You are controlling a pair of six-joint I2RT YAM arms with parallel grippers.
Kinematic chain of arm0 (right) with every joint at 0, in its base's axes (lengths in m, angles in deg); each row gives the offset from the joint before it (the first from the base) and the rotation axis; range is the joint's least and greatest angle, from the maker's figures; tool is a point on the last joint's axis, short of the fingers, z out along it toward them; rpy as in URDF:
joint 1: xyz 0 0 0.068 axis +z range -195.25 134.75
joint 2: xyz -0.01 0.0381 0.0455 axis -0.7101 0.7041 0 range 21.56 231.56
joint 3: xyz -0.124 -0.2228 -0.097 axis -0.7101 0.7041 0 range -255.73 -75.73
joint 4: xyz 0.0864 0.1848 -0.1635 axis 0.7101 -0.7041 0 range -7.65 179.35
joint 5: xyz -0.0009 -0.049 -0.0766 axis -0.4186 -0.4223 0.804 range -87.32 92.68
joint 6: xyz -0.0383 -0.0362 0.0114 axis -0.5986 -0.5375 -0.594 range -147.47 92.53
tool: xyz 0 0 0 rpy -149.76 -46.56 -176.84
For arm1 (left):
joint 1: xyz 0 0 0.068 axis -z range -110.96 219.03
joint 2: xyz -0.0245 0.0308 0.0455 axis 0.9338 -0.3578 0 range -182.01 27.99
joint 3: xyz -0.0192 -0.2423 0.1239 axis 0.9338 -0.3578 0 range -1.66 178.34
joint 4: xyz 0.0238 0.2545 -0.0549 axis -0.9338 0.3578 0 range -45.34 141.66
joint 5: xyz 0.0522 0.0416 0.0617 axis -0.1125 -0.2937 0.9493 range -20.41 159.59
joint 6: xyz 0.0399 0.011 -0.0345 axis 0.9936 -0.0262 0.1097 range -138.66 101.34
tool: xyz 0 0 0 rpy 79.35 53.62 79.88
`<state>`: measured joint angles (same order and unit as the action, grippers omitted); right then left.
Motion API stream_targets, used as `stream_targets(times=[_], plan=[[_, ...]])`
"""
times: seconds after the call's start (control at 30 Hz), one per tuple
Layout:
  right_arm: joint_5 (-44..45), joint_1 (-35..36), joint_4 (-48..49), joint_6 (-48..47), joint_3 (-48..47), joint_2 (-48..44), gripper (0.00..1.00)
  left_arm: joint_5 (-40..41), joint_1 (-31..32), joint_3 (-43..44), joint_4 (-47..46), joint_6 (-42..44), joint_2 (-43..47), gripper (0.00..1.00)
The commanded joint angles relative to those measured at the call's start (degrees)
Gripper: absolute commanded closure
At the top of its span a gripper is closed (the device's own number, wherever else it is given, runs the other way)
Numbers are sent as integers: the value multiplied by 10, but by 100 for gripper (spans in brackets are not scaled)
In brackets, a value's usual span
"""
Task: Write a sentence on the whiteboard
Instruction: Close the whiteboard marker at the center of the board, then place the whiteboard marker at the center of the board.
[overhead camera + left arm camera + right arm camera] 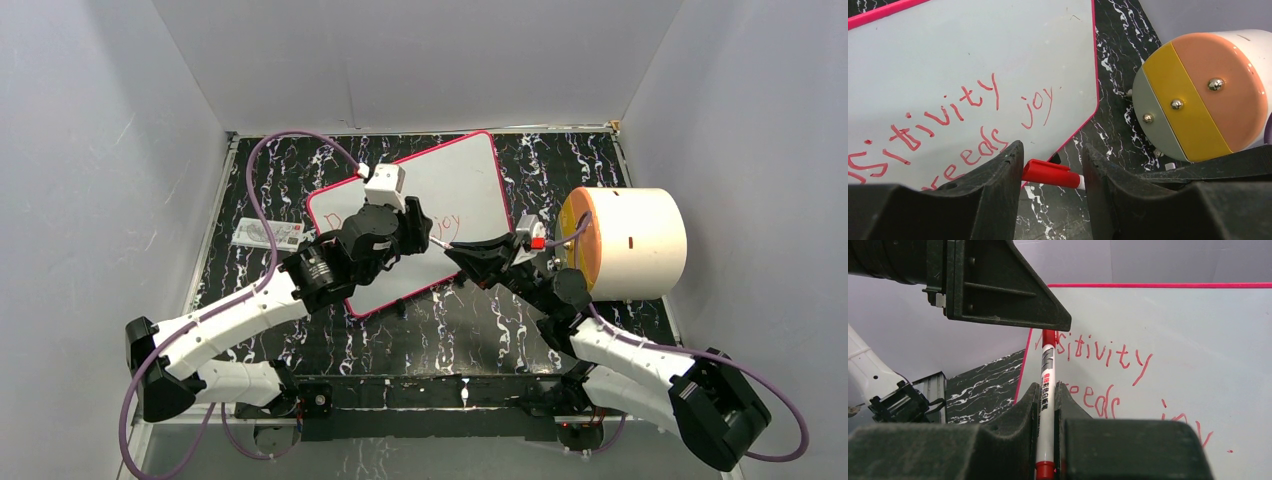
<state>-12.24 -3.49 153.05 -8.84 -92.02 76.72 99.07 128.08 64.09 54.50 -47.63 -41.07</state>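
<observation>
Being tallied: one whiteboard (pixel 460 190), two lines of red script (pixel 948 117), one red marker (pixel 1047 405), one printed card (pixel 268 234), one drum (pixel 640 243). Two grippers are being counted: left gripper (pixel 1050 160), right gripper (pixel 1047 392).

We saw the right tool (pixel 1047 392) clamped on a red-and-white marker (pixel 1048 370), its two black fingers (pixel 1028 405) pressed against the barrel from either side. The marker was held roughly level, with one red end low between the fingers. Its other red end reached the underside of the left tool (pixel 1013 305), which hung across the upper left. Behind lay the whiteboard (pixel 1198 340), with its pink-red frame. On it the sentence (pixel 1103 352) showed in red script, partly hidden: "sitivity", "reeds", and a cut-off "joy". The black, white-veined bench (pixel 983 385) showed at left.
</observation>
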Motion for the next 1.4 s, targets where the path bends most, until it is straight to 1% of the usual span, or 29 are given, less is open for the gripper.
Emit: stream_targets(times=[0.0, 0.1, 0.27, 0.47, 0.5, 0.57, 0.67, 0.83, 0.93, 1.03, 1.1, 1.27, 1.37], plan=[[33, 3, 50, 5, -38, 13, 100, -110, 12, -8, -8, -60, 12, 59], [49, 3, 45, 3, -50, 21, 100, -153, 12, -17, -15, -81, 17, 64], [65, 3, 27, 12, -78, 39, 100, -192, 13, -36, -25, -106, 26, 70], [77, 3, 16, 37, -98, 53, 100, -235, 13, -57, -54, -129, 33, 72], [77, 3, 11, 39, -98, 51, 100, -229, 13, -61, -51, -126, 36, 71], [75, 3, -16, 38, -97, 40, 100, -193, 13, -65, -34, -116, 49, 67], [73, 3, -98, 34, -99, 8, 100, -103, 13, -62, 8, -82, 73, 61], [64, 3, -216, 25, -93, -42, 100, 8, 12, -55, 36, -23, 106, 47], [74, 3, -240, 22, -70, -63, 100, 63, 7, -47, 60, 10, 118, 37], [66, 3, -272, 21, -57, -64, 100, 68, -22, -38, 73, 38, 127, 30], [55, 3, -290, 19, -53, -60, 100, 38, -65, -28, 75, 55, 136, 26], [16, 3, -337, 17, -39, -47, 100, -55, -186, 17, 80, 87, 125, 24], [-1, 3, -351, 23, -12, -49, 100, -76, -233, 33, 82, 100, 120, 24]])
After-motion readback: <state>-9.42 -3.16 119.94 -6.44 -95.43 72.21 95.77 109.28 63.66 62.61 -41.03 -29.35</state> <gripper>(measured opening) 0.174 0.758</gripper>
